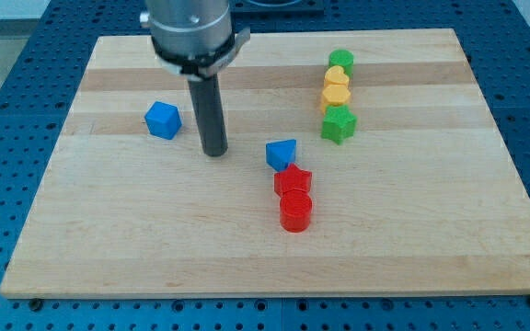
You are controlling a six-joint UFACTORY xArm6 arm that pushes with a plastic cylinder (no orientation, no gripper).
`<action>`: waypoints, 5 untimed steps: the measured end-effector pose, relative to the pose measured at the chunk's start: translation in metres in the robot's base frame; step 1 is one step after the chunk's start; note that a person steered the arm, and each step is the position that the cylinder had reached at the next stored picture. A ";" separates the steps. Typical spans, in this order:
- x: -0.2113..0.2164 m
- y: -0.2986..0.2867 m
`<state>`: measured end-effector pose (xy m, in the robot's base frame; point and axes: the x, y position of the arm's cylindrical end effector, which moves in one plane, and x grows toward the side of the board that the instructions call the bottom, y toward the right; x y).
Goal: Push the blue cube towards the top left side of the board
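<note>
The blue cube [163,119] sits on the wooden board [109,221] in its left half, towards the view's top. My tip [214,153] rests on the board a short way to the right of the cube and slightly lower, not touching it. A second blue block [282,153], wedge-like in shape, lies to the right of my tip near the board's middle.
A red star-like block [293,181] and a red cylinder [295,211] sit just below the second blue block. At the upper right stands a column: green block [341,61], two yellow blocks [338,77] [336,96], green star [339,124].
</note>
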<state>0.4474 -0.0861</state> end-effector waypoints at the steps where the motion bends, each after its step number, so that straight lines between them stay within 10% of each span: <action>1: 0.000 -0.005; 5: -0.042 -0.065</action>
<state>0.4055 -0.1510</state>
